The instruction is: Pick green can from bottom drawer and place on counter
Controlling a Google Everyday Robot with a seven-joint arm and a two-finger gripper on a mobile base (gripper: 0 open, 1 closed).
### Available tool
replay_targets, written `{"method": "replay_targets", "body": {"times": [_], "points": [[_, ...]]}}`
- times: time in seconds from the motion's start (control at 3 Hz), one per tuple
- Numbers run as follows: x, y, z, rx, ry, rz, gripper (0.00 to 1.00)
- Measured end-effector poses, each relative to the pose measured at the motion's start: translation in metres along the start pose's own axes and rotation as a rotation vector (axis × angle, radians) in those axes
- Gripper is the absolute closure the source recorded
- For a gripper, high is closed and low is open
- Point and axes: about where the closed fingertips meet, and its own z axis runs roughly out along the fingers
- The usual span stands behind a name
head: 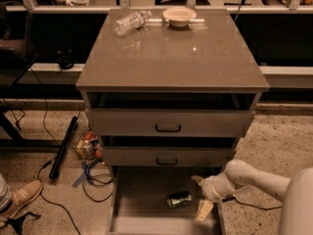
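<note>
1. Lower right of frame: my gripper (201,196) hangs over the open bottom drawer (142,199), jaws spread wide and holding nothing.
2. The green can (179,199) lies on its side on the drawer floor, just left of the jaws.
3. My judgement: I should ease left until the jaws straddle the can's body, then close squarely so it cannot roll, before lifting it to the table (171,58).
4. No brand or writing on the can is legible.

Dim warm light, 1 glare spot on the counter (146,62), pale gripper (201,196) over the shadowed bottom drawer (139,195).
</note>
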Motion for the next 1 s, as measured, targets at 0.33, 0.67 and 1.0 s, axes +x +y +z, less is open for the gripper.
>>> {"method": "replay_targets", "body": {"times": [0.33,0.67,1.0], "points": [[0.017,-0.006,0.057,-0.011,0.019,0.013,0.0],[0.025,-0.011,0.089,-0.006,0.039,0.005,0.0],[0.036,-0.018,0.116,0.005,0.072,-0.005,0.0]]}}
